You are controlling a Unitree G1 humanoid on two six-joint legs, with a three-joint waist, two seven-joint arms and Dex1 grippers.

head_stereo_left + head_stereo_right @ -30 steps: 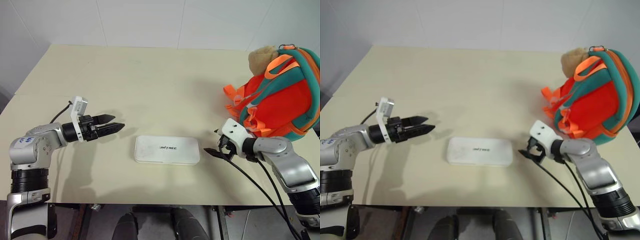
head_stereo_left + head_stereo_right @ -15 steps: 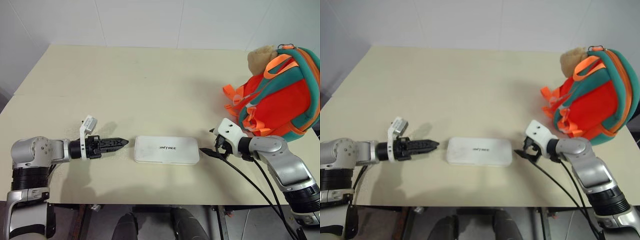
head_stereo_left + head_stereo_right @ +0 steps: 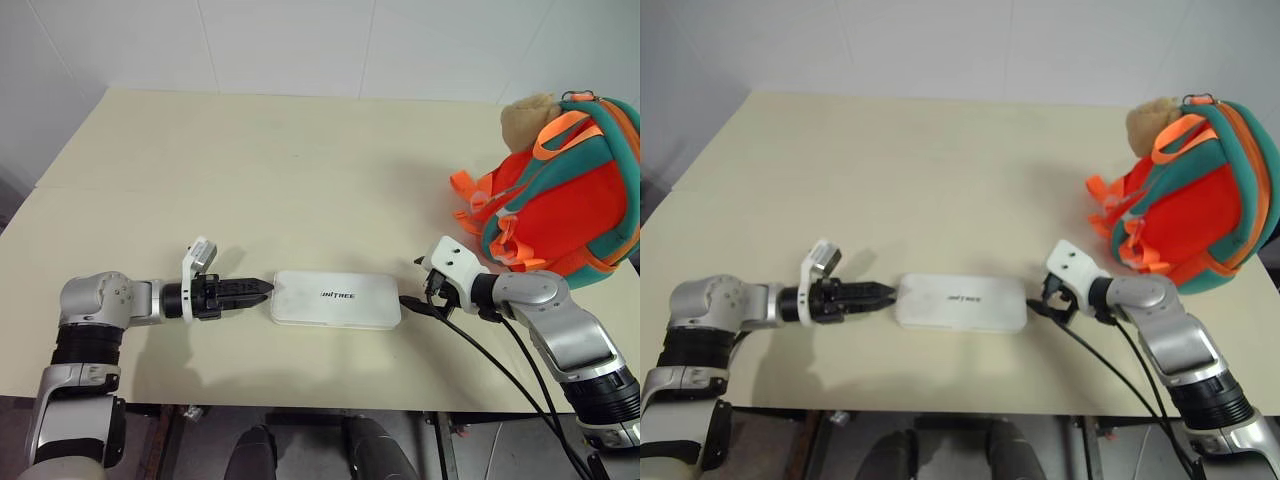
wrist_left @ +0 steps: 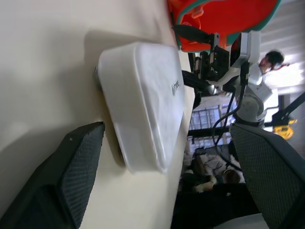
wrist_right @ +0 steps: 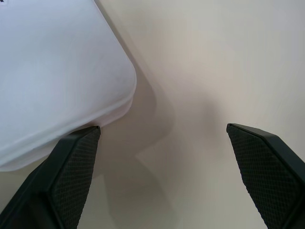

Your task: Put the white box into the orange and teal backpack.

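We see the left gripper [image 3: 262, 287] come down from above the table [image 3: 300, 170] to table level and move right, so its tips now sit right at the left end of the white box [image 3: 336, 299], vs. well apart a sec ago. Its wrist rolls too, w/ the white camera mount now tilted over on top.

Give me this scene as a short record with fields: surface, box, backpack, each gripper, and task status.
surface: beige table
box: white box, lying flat near the front edge
backpack: orange and teal backpack, at the right side, plush toy on top
left gripper: open, low at the box's left end
right gripper: open, low at the box's right end
task status: box not lifted, not yet in the backpack
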